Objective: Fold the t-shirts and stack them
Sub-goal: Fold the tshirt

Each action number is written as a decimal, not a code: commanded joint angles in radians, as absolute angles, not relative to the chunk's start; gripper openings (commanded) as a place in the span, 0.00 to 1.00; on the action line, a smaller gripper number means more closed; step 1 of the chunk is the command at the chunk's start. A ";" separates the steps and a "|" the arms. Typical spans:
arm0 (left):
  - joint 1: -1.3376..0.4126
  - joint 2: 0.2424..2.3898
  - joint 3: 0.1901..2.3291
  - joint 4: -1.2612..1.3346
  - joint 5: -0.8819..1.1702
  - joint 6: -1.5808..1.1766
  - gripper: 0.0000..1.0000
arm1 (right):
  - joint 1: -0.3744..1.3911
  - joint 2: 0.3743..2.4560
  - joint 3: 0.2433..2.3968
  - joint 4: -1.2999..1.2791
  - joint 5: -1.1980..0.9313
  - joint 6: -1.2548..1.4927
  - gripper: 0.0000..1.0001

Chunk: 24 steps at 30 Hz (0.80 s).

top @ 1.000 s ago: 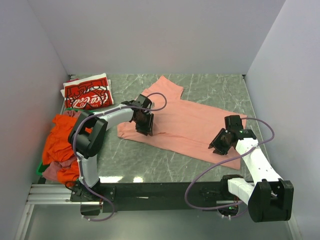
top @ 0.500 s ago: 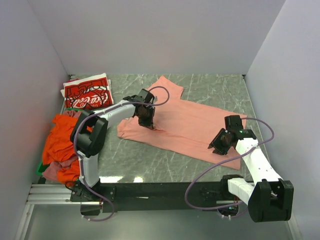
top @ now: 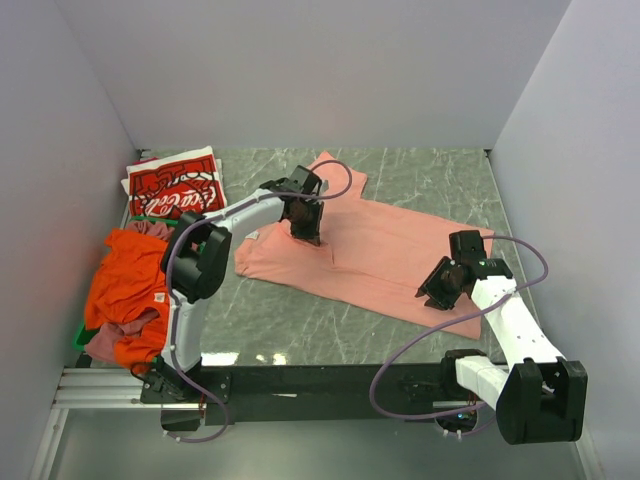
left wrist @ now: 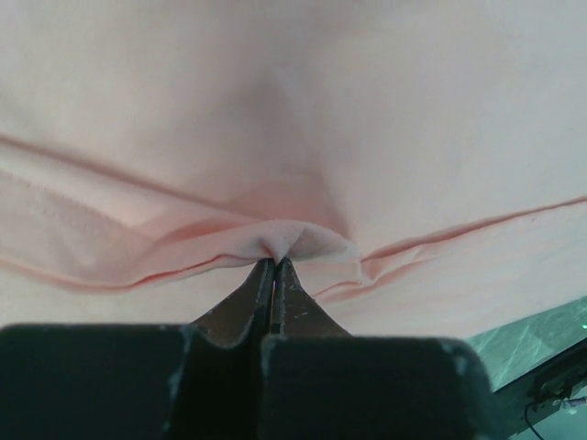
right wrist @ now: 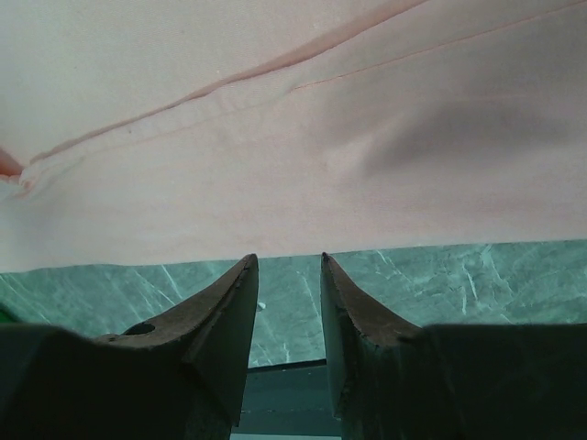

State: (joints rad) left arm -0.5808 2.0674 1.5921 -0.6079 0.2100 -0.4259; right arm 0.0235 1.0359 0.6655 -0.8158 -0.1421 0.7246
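Observation:
A salmon-pink t-shirt (top: 390,255) lies spread across the middle of the table. My left gripper (top: 306,226) is over its left half, shut on a small pinched ridge of the pink fabric (left wrist: 298,236); the jaws meet at the tips (left wrist: 274,262). My right gripper (top: 438,284) hovers at the shirt's near right hem, open, with bare table (right wrist: 413,284) between its fingers and the pink hem (right wrist: 275,165) just beyond them. A folded red Coca-Cola t-shirt (top: 178,186) sits at the back left. An orange t-shirt (top: 125,285) and a mauve one (top: 105,343) are heaped at the left edge.
A green crate (top: 78,338) shows only as a sliver under the heap at the left. Grey walls close in the table on the left, back and right. A black rail (top: 320,380) runs along the near edge between the arm bases.
My left gripper has shut on the pink fabric and moved toward the back right with it, raising a crease in the shirt. The right arm has stayed still.

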 commanded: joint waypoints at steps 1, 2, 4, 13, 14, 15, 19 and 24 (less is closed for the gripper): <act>-0.594 2.089 1.672 -0.612 0.242 -0.388 0.01 | 0.020 1.035 0.660 -0.802 -0.143 0.735 0.41; -0.595 2.095 1.687 -0.614 0.245 -0.387 0.01 | 0.021 1.035 0.657 -0.802 -0.143 0.736 0.41; -0.595 2.112 1.700 -0.618 0.250 -0.379 0.01 | 0.021 1.035 0.655 -0.801 -0.143 0.736 0.41; -0.603 2.137 1.729 -0.617 0.281 -0.374 0.00 | 0.021 1.035 0.649 -0.801 -0.141 0.735 0.41; -0.606 2.141 1.733 -0.618 0.281 -0.371 0.00 | 0.021 1.037 0.652 -0.802 -0.141 0.736 0.41; -0.607 2.144 1.738 -0.618 0.281 -0.371 0.00 | 0.021 1.037 0.652 -0.802 -0.141 0.735 0.41; -0.609 2.158 1.766 -0.627 0.270 -0.379 0.00 | 0.021 1.043 0.660 -0.805 -0.140 0.732 0.41; -0.609 2.184 1.807 -0.646 0.267 -0.390 0.04 | 0.021 1.042 0.663 -0.807 -0.140 0.732 0.41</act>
